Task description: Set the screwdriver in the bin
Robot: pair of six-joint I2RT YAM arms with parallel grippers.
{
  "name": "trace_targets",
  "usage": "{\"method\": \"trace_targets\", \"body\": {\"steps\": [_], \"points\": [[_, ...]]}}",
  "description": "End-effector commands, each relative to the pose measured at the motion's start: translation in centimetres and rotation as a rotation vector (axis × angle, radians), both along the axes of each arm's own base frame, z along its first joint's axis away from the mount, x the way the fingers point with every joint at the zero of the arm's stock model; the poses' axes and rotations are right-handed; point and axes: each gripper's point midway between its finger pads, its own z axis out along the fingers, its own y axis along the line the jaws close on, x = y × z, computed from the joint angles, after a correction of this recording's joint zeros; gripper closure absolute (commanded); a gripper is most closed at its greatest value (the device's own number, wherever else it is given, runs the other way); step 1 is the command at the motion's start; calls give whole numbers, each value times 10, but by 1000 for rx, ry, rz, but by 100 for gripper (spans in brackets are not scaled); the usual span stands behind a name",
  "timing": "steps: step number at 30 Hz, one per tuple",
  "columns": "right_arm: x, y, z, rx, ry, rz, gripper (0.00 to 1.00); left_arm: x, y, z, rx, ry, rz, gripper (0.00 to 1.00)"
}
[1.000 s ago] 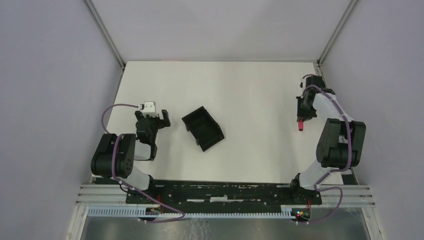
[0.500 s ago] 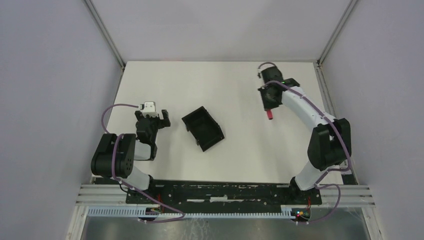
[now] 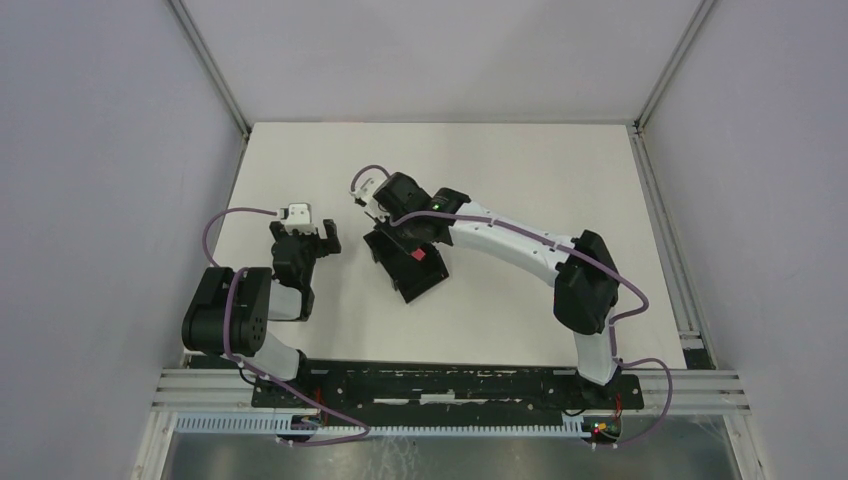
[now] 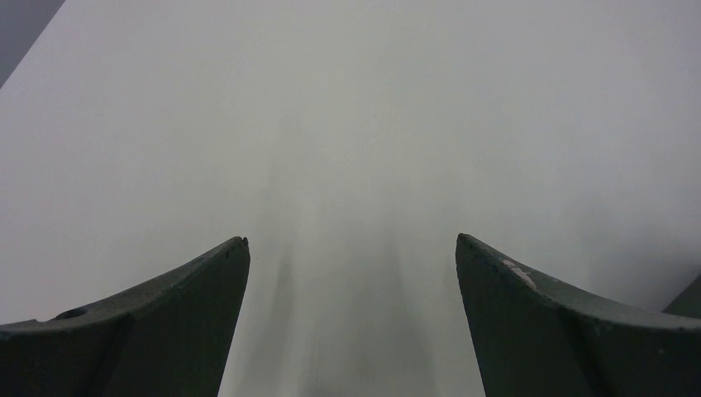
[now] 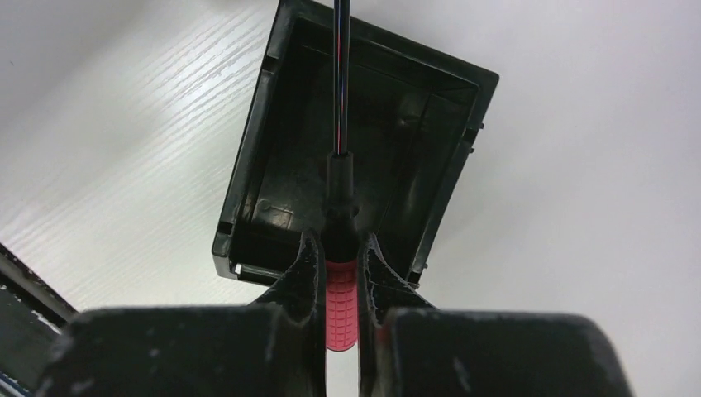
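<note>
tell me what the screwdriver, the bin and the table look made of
Screwdriver: handle looks like red textured plastic or rubber, shaft thin dark glossy metal.
Bin: black moulded plastic, slight sheen, ribs inside.
Table: white, faint wood grain, probably laminate.

Surfaces noted. The table [image 5: 124, 149] was white with a faint wood-grain texture and a soft sheen. The bin [image 5: 256, 124] was smooth black moulded plastic, semi-gloss, with highlights along its rim. The screwdriver [image 5: 341, 302] had a matt red handle with a fine gridded grip pattern, a black collar, and a thin dark shaft with a narrow metallic gleam. On the right gripper [image 5: 339, 248], the fingers [image 5: 302, 277] were matt black, flecked with pale specks and scuffs. On the left gripper [image 4: 351, 240], the fingers [image 4: 165, 322] were matt dark grey, one with a small pale chip. The arm shells [image 3: 510, 245] looked like glossy white plastic. The cables [image 3: 245, 210] had a purple sheath.
</note>
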Motion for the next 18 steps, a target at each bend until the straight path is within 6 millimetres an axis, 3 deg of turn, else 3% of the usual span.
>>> {"method": "trace_targets", "body": {"steps": [1,5,8,18], "points": [[5,-2,-2,-16,-45,101,100,6,-1,14,-16,-48,-3,0],[-11,-10,-30,-74,-18,176,100,6,-1,14,-16,-48,-3,0],[-13,-12,-47,-85,-20,190,100,6,-1,14,-16,-47,-4,0],[1,1,-56,-83,-54,176,100,6,-1,14,-16,-47,-3,0]]}}
